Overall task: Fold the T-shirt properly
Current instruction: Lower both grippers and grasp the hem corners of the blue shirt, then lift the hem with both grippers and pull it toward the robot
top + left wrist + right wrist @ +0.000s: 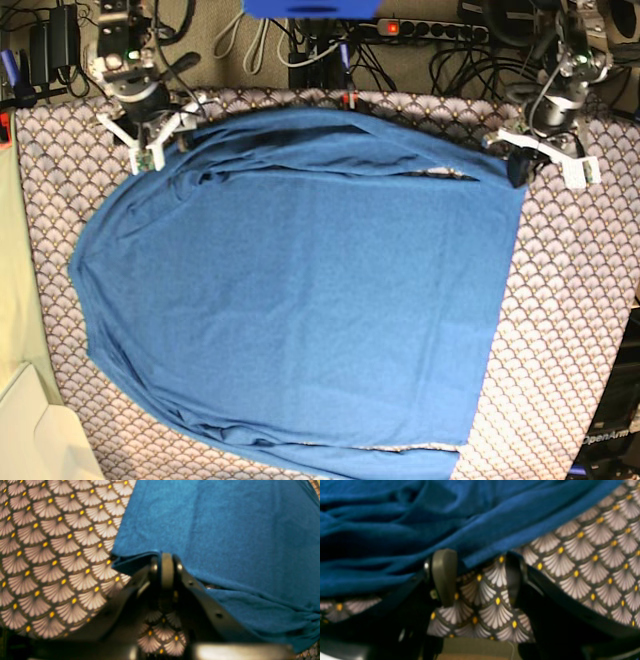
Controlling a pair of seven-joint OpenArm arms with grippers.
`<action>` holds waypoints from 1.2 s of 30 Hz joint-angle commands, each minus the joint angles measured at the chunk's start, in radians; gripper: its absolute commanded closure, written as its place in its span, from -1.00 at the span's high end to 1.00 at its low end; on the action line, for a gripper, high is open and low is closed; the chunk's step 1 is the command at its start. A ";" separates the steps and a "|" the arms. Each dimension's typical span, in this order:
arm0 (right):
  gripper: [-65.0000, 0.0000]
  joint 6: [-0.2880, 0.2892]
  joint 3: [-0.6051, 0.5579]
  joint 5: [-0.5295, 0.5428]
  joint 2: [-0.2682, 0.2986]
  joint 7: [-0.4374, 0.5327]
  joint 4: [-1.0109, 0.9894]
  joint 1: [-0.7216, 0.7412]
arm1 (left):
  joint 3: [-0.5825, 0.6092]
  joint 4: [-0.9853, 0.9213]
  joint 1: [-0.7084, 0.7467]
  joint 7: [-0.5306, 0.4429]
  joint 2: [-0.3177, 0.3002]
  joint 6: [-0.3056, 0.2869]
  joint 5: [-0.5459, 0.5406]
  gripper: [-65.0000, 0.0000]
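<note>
The blue T-shirt (300, 290) lies spread wide on the scallop-patterned tablecloth (580, 320), with loose folds along its far edge. My left gripper (517, 165) is at the shirt's far right corner. In the left wrist view the gripper (166, 557) is shut on a folded edge of the shirt (225, 530). My right gripper (183, 140) is at the shirt's far left edge. In the right wrist view the gripper (477, 560) is open. Tablecloth shows between its fingers (443, 577), and the rumpled shirt edge (420, 517) lies just at the fingertips.
Cables and a power strip (430, 28) lie behind the table's far edge. A blue object (310, 8) sits at the top centre. A cream-coloured surface (30, 430) adjoins the table's near left corner. Bare tablecloth runs along the right side.
</note>
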 commanded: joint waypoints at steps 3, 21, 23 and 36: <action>0.00 -0.001 0.000 -0.002 0.002 0.019 -0.017 0.015 | -0.004 0.016 -0.013 -0.021 -0.009 -0.004 -0.009 -0.99; -0.96 -0.001 0.004 -0.002 0.002 0.012 -0.040 0.037 | -0.004 0.017 -0.040 -0.021 -0.009 -0.004 -0.009 -0.99; -0.96 -0.001 0.004 -0.002 0.002 0.012 -0.026 0.037 | -0.004 0.019 -0.061 -0.014 -0.009 -0.004 -0.009 -0.99; -0.96 -0.001 0.004 -0.005 0.005 0.012 0.138 0.061 | -0.007 0.006 -0.193 0.108 -0.009 -0.002 -0.009 -0.99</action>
